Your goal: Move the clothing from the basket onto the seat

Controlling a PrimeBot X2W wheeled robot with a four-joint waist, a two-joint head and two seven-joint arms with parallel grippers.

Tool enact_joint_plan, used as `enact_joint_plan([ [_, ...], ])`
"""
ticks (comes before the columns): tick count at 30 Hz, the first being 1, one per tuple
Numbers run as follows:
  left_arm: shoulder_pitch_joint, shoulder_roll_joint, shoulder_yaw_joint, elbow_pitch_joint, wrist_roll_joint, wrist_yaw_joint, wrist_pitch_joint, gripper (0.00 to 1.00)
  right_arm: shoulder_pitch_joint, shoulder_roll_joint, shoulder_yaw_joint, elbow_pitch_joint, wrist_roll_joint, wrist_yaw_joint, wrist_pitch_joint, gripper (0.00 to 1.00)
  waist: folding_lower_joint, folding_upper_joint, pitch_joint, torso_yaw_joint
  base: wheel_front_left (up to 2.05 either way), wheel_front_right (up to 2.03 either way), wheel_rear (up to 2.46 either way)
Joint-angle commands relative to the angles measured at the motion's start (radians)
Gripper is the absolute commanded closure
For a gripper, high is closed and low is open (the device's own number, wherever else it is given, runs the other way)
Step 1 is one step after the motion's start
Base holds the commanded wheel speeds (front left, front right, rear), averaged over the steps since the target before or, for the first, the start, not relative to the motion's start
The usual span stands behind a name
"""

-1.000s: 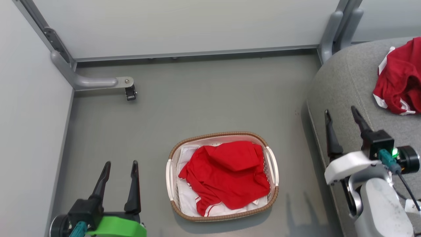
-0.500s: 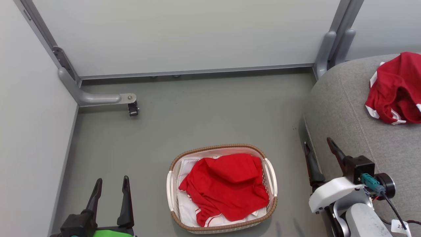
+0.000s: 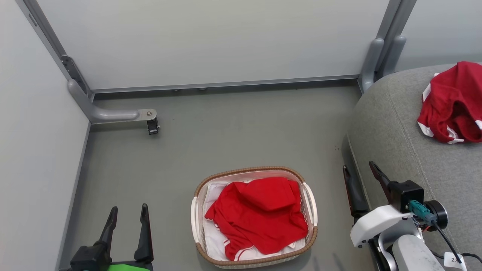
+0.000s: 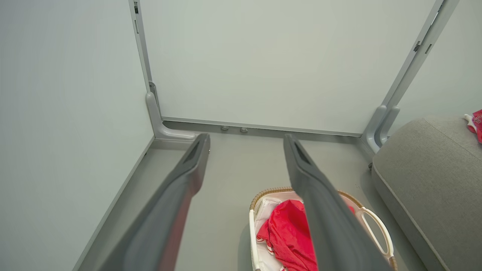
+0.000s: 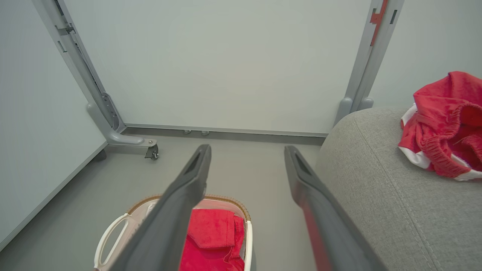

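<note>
Red clothing (image 3: 260,214) sits in the basket (image 3: 248,170) at six o'clock, more on the seat (image 3: 391,124). Our left gripper (image 3: 129,207) and right gripper (image 3: 358,165) have jaws apart.

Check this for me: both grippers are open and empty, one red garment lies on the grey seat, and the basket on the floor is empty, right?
Not quite. The basket is not empty: the head view shows a red garment in it. The rest holds: left gripper and right gripper are open and empty, and a second red garment lies on the grey seat.
</note>
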Motion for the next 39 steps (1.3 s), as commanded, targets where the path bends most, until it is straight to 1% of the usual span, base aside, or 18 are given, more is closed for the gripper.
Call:
enact_joint_plan([
  [1,0.011,-0.001,0.002,0.001,0.005,-0.006,-0.001,0.00,0.012,-0.005,0.001,0.003,0.002,-0.001,-0.005,0.00,0.0001,0.0000,0.000,0.000,0.00,0.00,0.00],
  [15,0.005,-0.001,-0.010,-0.001,-0.002,0.001,-0.001,0.00,0.006,-0.005,0.007,0.003,0.002,-0.001,-0.005,0.00,0.0001,0.0000,0.010,-0.006,0.00,0.00,0.00],
  [22,-0.040,-0.001,-0.036,0.007,0.034,-0.007,-0.001,0.00,-0.015,-0.005,-0.016,-0.015,-0.014,-0.001,-0.005,0.00,0.0001,0.0000,0.051,-0.015,0.00,0.00,0.00],
  [26,-0.095,0.008,-0.071,0.027,0.073,-0.015,-0.001,0.00,-0.038,-0.005,-0.040,-0.037,-0.040,-0.001,-0.005,0.00,0.0001,0.0000,0.103,-0.025,0.00,0.00,0.00],
  [31,-0.229,0.031,-0.141,0.076,0.110,-0.023,-0.001,0.00,-0.089,-0.005,-0.067,-0.092,-0.067,-0.001,-0.005,0.00,0.0001,0.0000,0.218,-0.050,0.00,0.00,0.00],
  [32,-0.288,0.043,-0.179,0.111,0.128,-0.023,0.000,0.00,-0.114,-0.005,-0.076,-0.115,-0.074,-0.001,-0.005,0.00,0.0001,0.0000,0.270,-0.062,0.00,0.00,0.00],
  [39,-0.523,0.106,-0.354,0.258,0.160,-0.024,0.000,0.00,-0.189,-0.005,-0.082,-0.203,-0.085,-0.001,-0.005,0.00,0.0001,0.0000,0.455,-0.107,0.00,0.00,0.00],
])
